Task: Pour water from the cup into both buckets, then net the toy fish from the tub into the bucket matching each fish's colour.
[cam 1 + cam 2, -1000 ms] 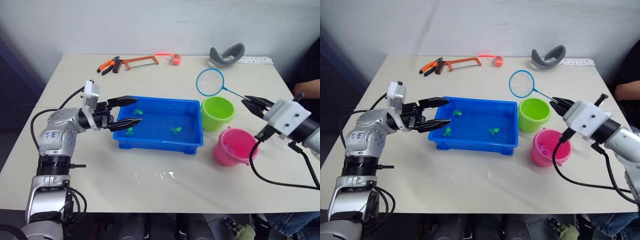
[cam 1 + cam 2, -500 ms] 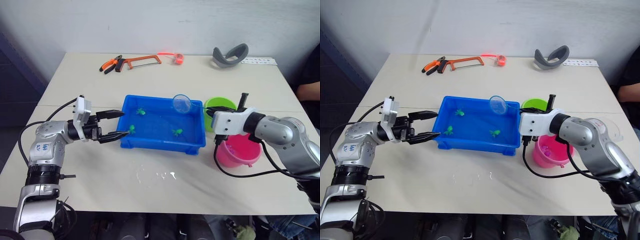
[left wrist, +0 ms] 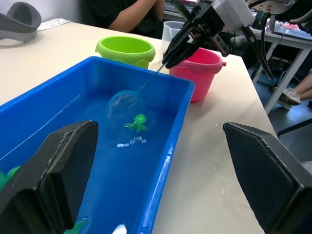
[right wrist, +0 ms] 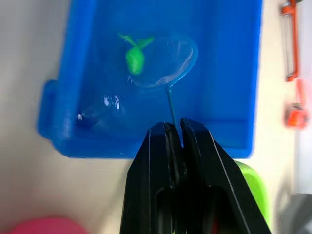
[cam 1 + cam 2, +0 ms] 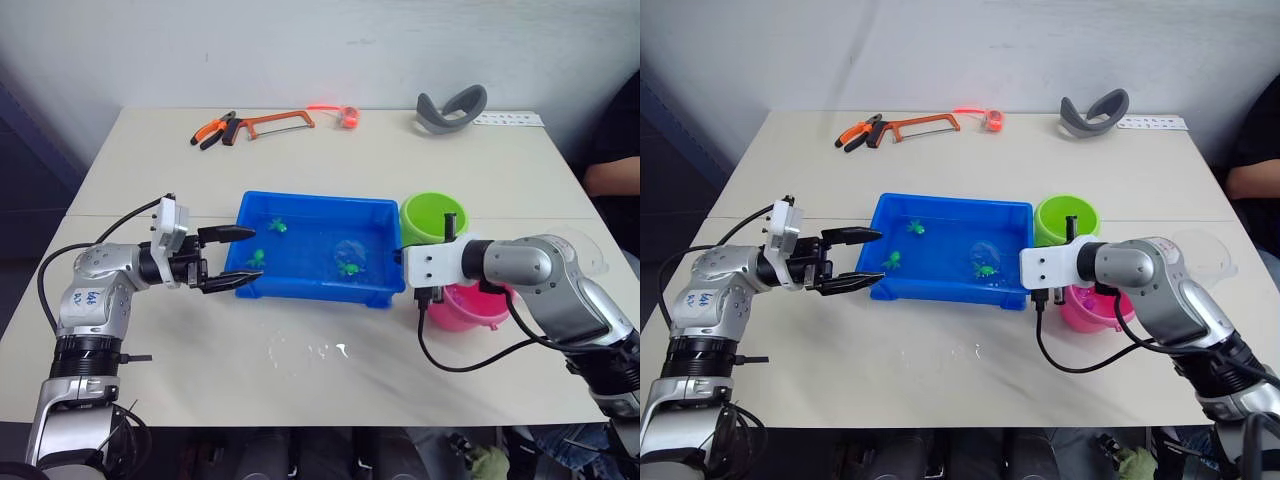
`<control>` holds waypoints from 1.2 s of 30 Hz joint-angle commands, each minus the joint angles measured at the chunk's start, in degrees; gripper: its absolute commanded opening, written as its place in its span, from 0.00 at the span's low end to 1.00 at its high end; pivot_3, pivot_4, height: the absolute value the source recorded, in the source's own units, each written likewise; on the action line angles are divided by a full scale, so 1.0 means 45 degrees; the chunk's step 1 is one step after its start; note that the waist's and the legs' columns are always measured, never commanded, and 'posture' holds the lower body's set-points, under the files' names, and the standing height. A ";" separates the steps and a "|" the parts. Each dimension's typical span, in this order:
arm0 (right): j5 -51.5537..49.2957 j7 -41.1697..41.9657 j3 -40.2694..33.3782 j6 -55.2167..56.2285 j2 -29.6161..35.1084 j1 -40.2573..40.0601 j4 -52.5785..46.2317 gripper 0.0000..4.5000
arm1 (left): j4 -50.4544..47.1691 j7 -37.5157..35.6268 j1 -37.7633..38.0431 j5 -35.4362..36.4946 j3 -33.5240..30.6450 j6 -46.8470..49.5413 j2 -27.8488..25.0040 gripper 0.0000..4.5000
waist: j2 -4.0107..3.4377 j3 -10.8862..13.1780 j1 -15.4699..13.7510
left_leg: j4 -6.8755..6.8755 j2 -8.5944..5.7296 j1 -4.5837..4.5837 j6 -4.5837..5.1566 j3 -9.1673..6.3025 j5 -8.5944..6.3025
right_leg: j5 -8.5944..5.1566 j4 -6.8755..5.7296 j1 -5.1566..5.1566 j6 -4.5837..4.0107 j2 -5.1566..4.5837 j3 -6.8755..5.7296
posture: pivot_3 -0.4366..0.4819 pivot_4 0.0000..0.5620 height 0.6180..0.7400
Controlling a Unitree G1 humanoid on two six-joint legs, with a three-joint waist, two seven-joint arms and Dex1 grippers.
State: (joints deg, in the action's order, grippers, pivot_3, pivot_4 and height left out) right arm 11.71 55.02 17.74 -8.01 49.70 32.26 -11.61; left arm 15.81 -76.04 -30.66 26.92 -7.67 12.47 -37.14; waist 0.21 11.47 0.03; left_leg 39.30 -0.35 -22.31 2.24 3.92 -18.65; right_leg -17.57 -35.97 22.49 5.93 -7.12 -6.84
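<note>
In the tub [image 5: 300, 285], net [image 4: 163, 61] over a green fish [image 4: 134, 56], right hand [image 4: 174, 139] gripping its handle

Left gripper [image 5: 233, 258] jaws spread, arm level; right gripper [image 4: 174, 134] jaws clamped, forearm reaching leftward.

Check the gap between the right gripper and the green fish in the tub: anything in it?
In the right wrist view, the net's thin handle runs from the right gripper to the net, dipped in the tub, hoop at the green fish. Otherwise just water.

Hacksaw [image 5: 272, 122], pliers [image 5: 211, 131], grey headset perhaps [image 5: 452, 108], along table's [image 5: 150, 150] far edge.
</note>
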 commanded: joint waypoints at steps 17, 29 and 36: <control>-0.6654 0.0480 -0.3945 -1.1570 -0.2366 0.0184 -0.2017 0.00 | -0.0595 -0.0008 0.0014 0.0149 0.0069 -0.0058 0.0023 0.99 | 0.0000 0.0000 -0.0018 | 0.0000 -0.0007 -0.0002 0.0000 -0.0011 0.0000 | 0.0000 -0.0002 -0.0002 0.0000 -0.0013 0.0011 | 0.48 0.27 1.00; -0.9213 -0.0265 -0.6477 -1.2881 -0.1879 -0.0495 -0.3314 0.00 | -0.0814 0.0678 -0.0949 0.0831 0.0162 0.1339 0.0841 0.99 | 0.0002 -0.0001 -0.0046 | -0.0001 -0.0009 -0.0003 -0.0001 -0.0011 -0.0001 | 0.0000 -0.0002 -0.0001 0.0000 -0.0016 0.0040 | 0.48 0.27 1.00; -1.0240 -0.0671 -0.8015 -1.2102 -0.1436 -0.1096 -0.3997 0.00 | -0.1145 0.1321 -0.1522 0.1057 0.0246 0.2268 0.1403 0.99 | 0.0002 -0.0001 -0.0056 | -0.0005 -0.0018 -0.0004 0.0000 -0.0013 -0.0001 | 0.0000 -0.0003 -0.0001 0.0001 -0.0022 0.0047 | 0.48 0.27 1.00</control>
State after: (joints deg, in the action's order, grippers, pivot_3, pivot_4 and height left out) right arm -32.62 52.08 -15.10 -64.50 42.37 27.40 -26.94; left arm 13.13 -70.71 -36.10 29.97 -6.25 22.08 -31.03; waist 0.22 11.46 -0.22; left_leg 39.28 -0.43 -22.33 2.24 3.86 -18.65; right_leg -17.56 -35.98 22.49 5.94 -7.22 -6.64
